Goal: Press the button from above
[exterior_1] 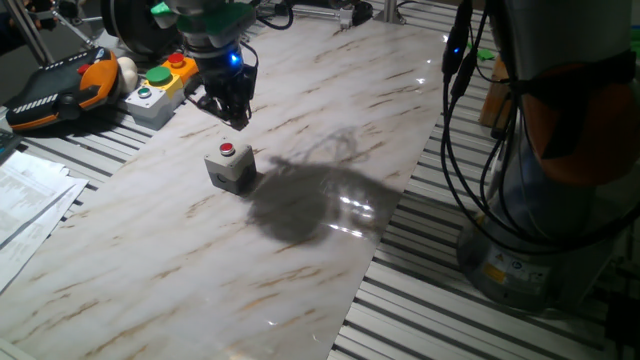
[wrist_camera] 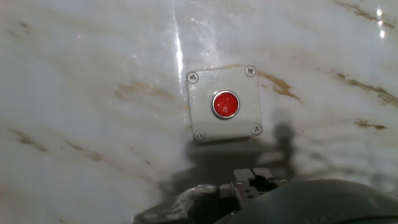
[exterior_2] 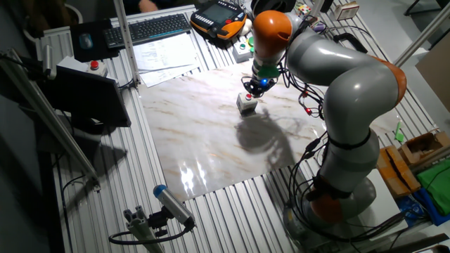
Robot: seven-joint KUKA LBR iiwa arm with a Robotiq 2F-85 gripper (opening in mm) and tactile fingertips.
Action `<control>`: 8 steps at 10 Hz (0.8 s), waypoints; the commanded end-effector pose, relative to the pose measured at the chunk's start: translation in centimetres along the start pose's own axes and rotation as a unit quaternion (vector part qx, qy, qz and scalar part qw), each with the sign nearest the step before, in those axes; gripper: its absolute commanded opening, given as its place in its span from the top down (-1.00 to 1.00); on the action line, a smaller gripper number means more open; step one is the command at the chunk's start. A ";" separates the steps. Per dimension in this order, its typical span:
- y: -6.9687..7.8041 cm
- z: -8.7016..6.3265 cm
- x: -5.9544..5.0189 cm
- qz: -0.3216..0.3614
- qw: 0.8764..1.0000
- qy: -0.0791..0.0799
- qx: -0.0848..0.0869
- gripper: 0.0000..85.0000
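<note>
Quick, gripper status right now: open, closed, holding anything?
Gripper: holding nothing, hovering above the button without touching it; it is closed.

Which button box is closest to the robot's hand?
The small grey box with one red button, alone on the marble board, just below the gripper. The yellow and grey box with green and red buttons sits farther off.
</note>
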State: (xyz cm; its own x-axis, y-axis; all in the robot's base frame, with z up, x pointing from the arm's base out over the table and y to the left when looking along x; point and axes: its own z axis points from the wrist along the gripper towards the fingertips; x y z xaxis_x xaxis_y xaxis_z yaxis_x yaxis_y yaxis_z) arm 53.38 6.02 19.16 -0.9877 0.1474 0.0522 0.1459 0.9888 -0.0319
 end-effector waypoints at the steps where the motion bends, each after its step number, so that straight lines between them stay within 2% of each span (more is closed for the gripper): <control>1: 0.0 0.0 0.0 -0.002 1.000 0.000 -0.002 0.98; 2: 0.0 0.2 0.3 -0.007 1.000 -0.014 -0.015 0.98; 3: 0.1 0.2 0.2 -0.010 1.000 -0.021 -0.017 0.98; 4: 0.1 0.3 -0.1 -0.011 0.999 -0.020 -0.022 0.98; 8: 0.2 0.2 -0.4 -0.012 1.000 -0.016 -0.019 0.98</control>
State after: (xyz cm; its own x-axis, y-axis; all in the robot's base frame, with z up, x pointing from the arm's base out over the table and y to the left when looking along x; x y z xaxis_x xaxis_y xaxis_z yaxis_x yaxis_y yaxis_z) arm 53.79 6.16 18.92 -0.9922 0.1232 0.0205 0.1233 0.9924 0.0055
